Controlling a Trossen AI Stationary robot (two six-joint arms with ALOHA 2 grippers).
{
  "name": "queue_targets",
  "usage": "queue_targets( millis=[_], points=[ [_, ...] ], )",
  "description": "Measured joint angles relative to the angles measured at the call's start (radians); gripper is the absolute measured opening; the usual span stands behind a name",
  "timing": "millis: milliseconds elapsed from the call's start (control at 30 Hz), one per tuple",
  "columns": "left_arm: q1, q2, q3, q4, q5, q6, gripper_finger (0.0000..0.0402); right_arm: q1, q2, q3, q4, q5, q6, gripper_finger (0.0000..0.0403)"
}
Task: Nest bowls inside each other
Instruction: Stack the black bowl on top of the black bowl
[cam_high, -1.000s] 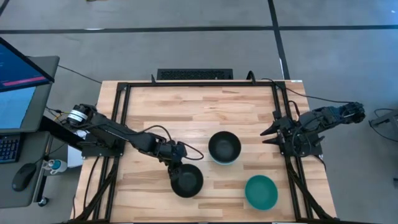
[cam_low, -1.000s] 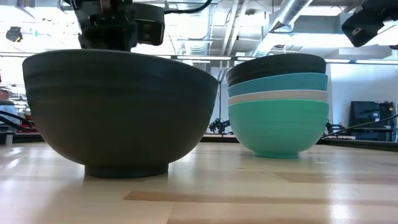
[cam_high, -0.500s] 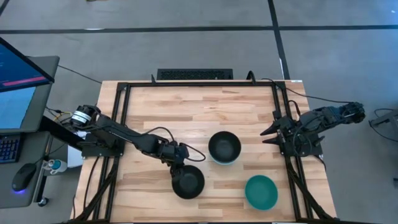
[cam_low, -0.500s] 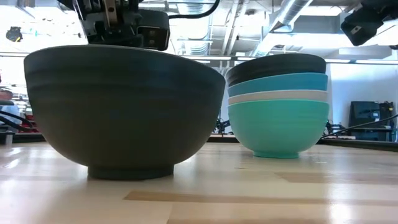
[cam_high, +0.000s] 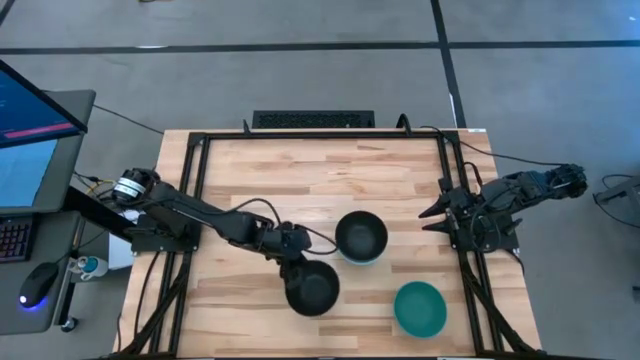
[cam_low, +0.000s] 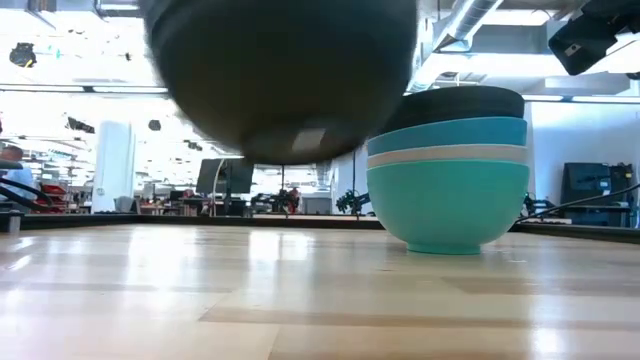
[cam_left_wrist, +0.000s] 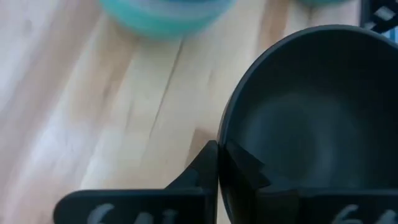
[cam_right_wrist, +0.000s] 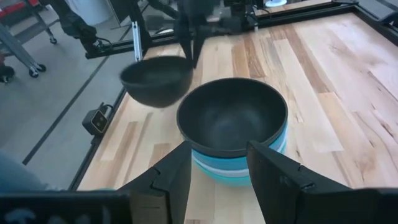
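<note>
Left gripper (cam_high: 294, 262) pinched shut on the rim of a plain round black bowl (cam_high: 312, 286), lifted clear of the pale wooden table (cam_high: 300, 180), blurred in the low view. Just beside, a stack of round bowls (cam_low: 447, 165): black on top, then bright light blue, white, teal green lowest. Separate teal green bowl (cam_high: 419, 308) near the table's front right corner. Open planks across the far half. Right gripper (cam_high: 432, 218) parked at the right edge, fingers parted, holding nothing. No readable writing; left gripper's markings too blurred.
</note>
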Motion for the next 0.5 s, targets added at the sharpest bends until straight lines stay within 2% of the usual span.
queue_targets(
  millis=[233,333,500],
  points=[
    [0.047,-0.004,0.302,-0.328,-0.135,0.094,0.0001,0.0,0.0,0.0,0.0,0.0,0.0,0.0177],
    [0.089,-0.004,0.411,-0.399,-0.184,0.147,0.0001,0.0,0.0,0.0,0.0,0.0,0.0,0.0177],
    [0.179,0.007,0.509,-0.423,-0.144,0.226,0.0001,0.0,0.0,0.0,0.0,0.0,0.0,0.0177]
  ],
)
